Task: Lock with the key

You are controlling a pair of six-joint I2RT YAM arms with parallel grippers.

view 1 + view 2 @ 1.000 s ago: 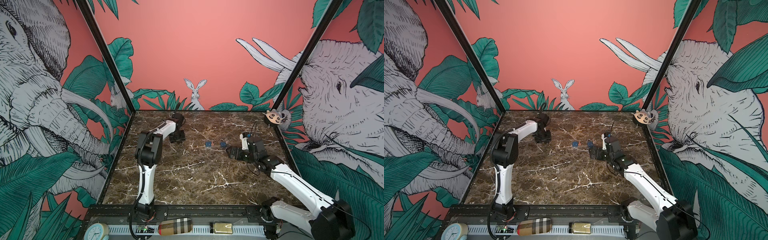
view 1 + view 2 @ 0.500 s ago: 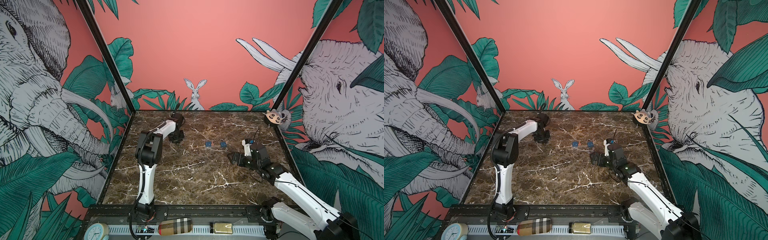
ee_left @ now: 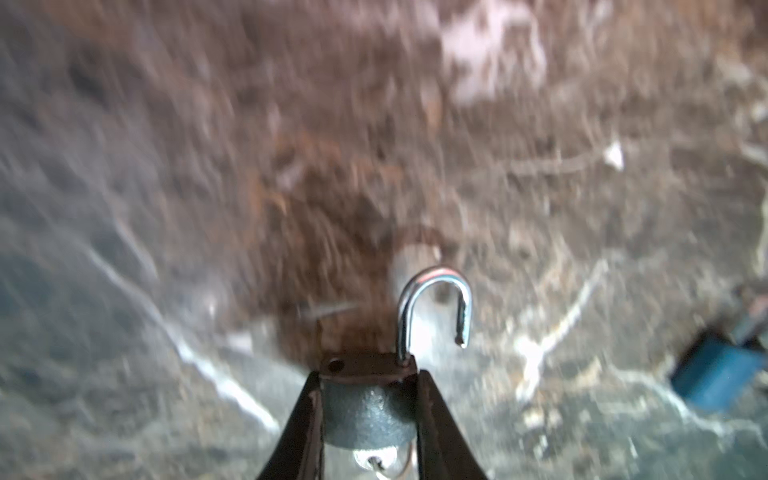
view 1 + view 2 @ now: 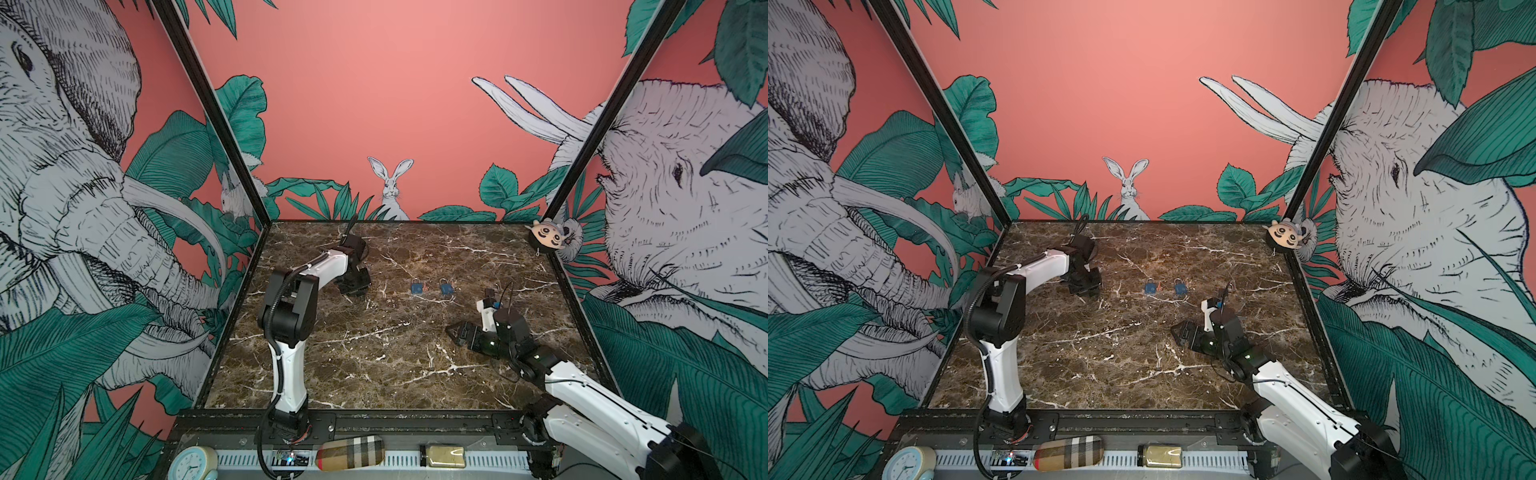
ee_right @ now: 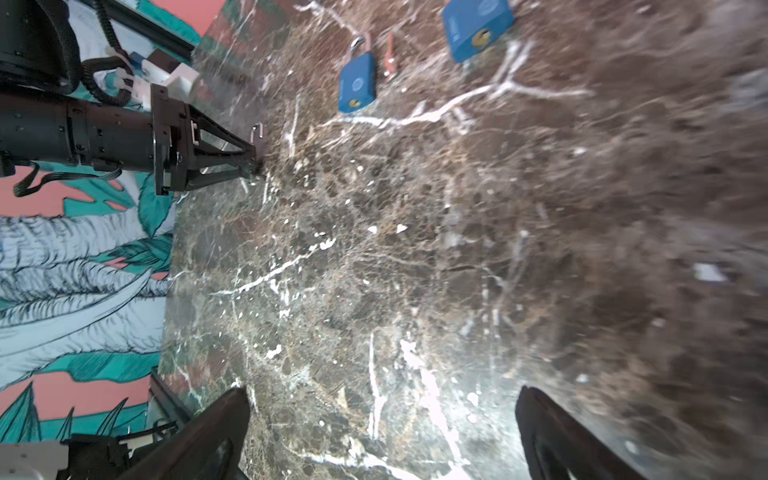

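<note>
pinching a dark padlock (image 3: 365,409), left end effector (image 3: 368,374); right end effector (image 5: 380,397) spread wide

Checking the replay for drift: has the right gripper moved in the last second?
Yes. The right gripper has drawn back toward the near edge of the table, away from the nearer blue padlock.

Coral-pink walls (image 4: 395,83) painted with elephants (image 4: 62,166), green leaves (image 4: 243,108) and a rabbit (image 4: 390,187) enclose the dark brown, white-veined marble tabletop (image 4: 374,370); black posts (image 4: 210,112) stand at its far corners.
</note>
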